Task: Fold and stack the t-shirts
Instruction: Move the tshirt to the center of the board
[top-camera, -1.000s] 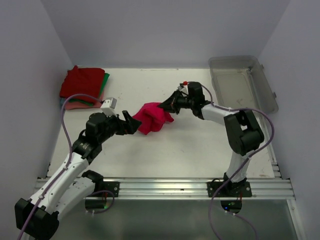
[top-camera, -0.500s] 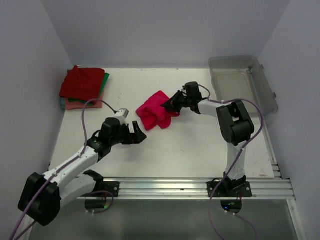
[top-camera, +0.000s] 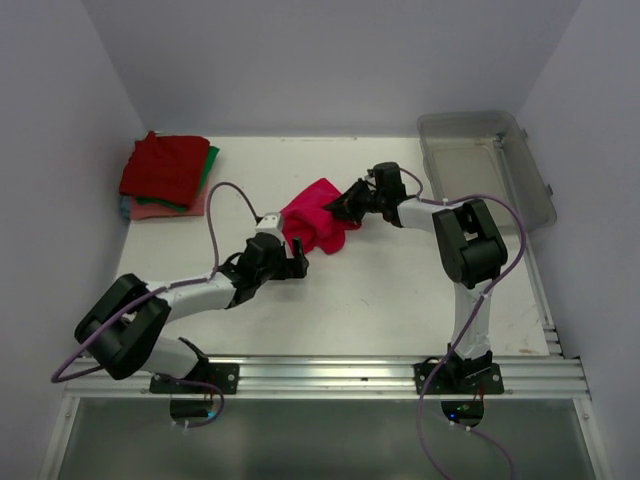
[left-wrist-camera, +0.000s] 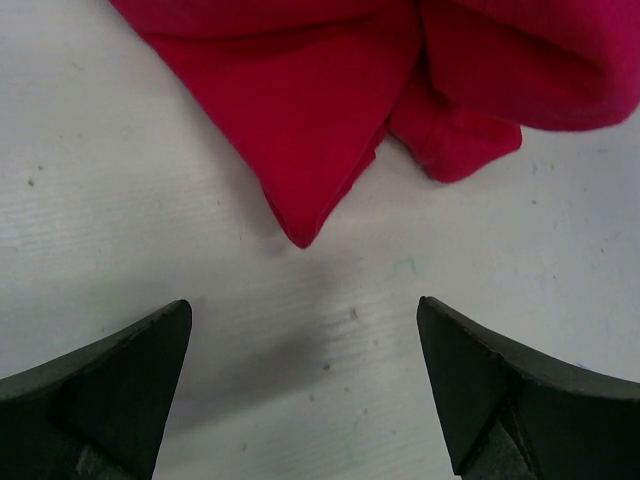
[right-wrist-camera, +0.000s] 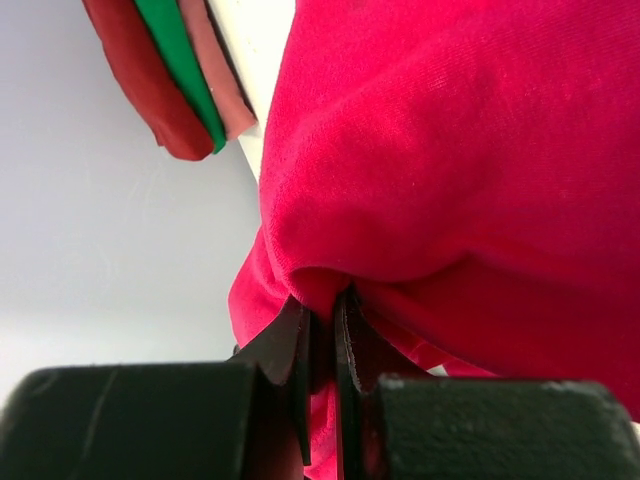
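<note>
Right gripper (right-wrist-camera: 322, 308) of mine is pinched tight on the crimson t-shirt (top-camera: 312, 222), its arm stretched low from the shirt's right side. Left gripper (left-wrist-camera: 305, 335) hangs spread wide just before the shirt's pointed corner. Folded t-shirts (top-camera: 165, 175) lie well left of it.

No text, label, brand, number or sign can be read in any of the three views
</note>
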